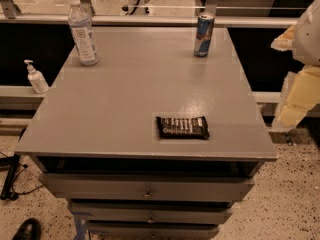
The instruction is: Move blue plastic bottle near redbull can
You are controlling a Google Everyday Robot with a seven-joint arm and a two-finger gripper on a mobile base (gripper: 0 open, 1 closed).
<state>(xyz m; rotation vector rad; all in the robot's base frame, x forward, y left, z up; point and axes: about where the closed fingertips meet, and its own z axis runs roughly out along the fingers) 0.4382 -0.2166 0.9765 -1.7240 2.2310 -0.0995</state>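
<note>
The blue plastic bottle (83, 31) stands upright at the far left corner of the grey table (125, 109). It is clear and bluish, with a white cap and a white label. The redbull can (203, 35) stands upright at the far right of the table top, well apart from the bottle. My gripper (296, 96) hangs at the right edge of the view, off the table's right side and away from both things, with nothing seen in it.
A dark candy bar wrapper (182, 127) lies flat near the table's front edge. A small white pump-dispenser bottle (36, 78) stands on a ledge left of the table. Drawers (147, 189) sit below the top. A shoe (27, 229) shows at the bottom left.
</note>
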